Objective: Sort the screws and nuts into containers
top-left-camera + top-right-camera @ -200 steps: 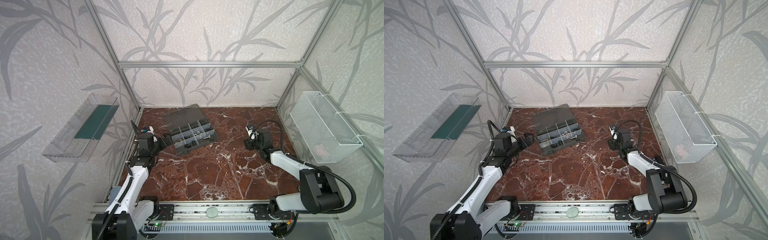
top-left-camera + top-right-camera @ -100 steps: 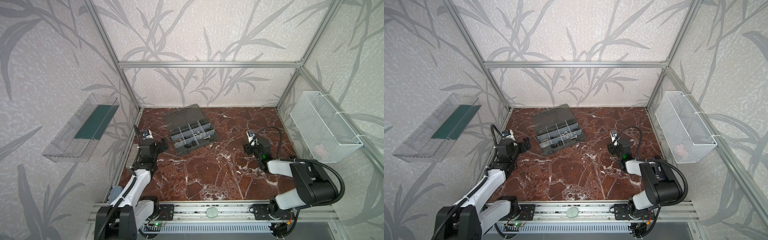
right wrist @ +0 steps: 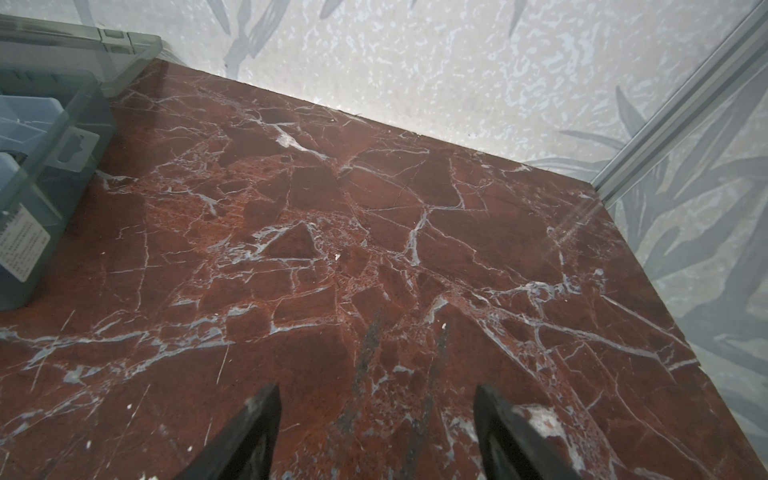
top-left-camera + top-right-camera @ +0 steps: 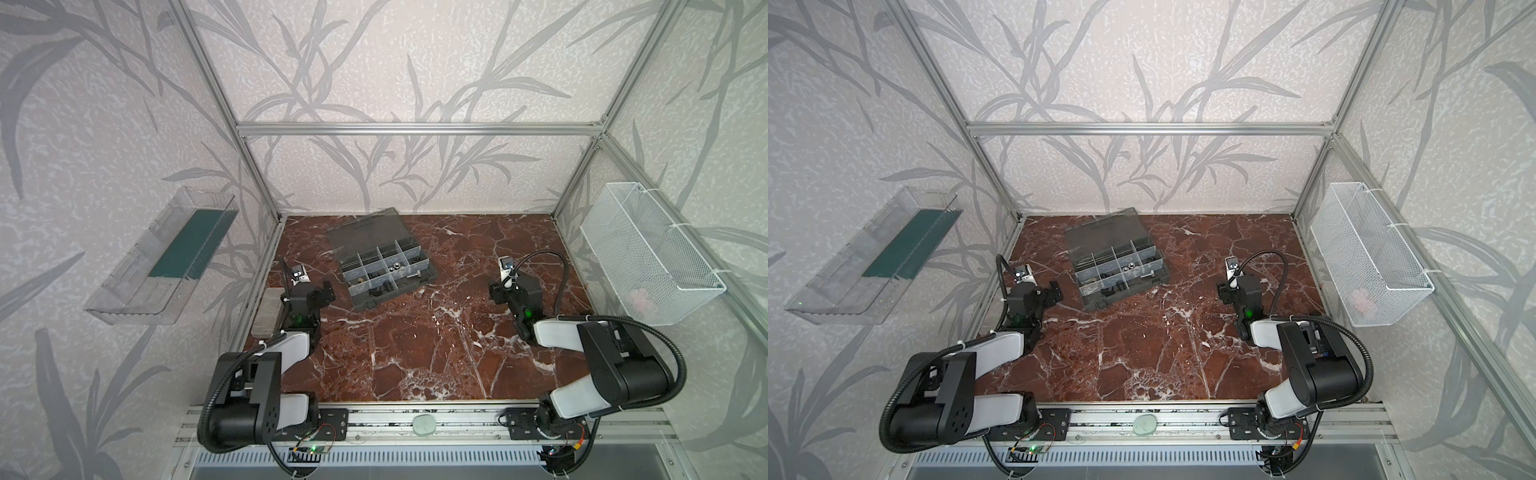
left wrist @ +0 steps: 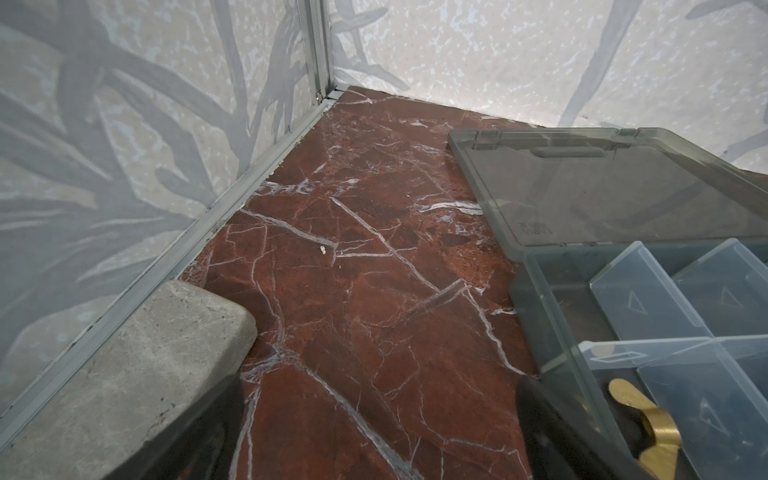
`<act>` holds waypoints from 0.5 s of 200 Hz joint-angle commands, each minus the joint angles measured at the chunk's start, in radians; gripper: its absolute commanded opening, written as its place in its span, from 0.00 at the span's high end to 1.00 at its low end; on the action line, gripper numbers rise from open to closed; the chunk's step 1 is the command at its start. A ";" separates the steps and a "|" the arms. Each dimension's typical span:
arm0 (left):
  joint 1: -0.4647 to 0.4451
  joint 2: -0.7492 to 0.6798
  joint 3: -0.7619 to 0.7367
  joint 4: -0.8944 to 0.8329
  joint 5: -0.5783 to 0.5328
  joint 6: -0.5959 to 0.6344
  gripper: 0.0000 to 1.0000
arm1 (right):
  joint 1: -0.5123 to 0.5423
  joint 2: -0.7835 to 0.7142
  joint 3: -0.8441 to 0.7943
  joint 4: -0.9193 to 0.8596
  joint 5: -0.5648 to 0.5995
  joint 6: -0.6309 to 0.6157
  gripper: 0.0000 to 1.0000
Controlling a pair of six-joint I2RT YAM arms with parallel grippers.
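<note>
Both arms sit low over the marble table [image 4: 415, 340], jaws spread wide and empty. The open organizer case [image 4: 386, 266] lies just beside the left gripper [image 4: 327, 291]. Its containers [image 4: 370, 259] hold nuts [image 4: 397, 264] and screws [image 4: 416, 273], well apart from the right gripper [image 3: 376, 390].

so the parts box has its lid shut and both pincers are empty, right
No: the parts box has its lid open, laid back behind the cells, as both top views show. The left pincer and right pincer are indeed empty.
</note>
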 commanded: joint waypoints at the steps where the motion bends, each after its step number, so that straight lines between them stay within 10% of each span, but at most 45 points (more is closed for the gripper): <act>1: 0.006 0.014 -0.012 0.123 -0.025 0.053 0.01 | 0.001 0.009 -0.004 0.044 0.025 0.014 0.26; 100: 0.006 0.232 -0.048 0.443 -0.006 0.107 0.01 | -0.001 0.016 0.007 0.031 0.040 0.021 0.16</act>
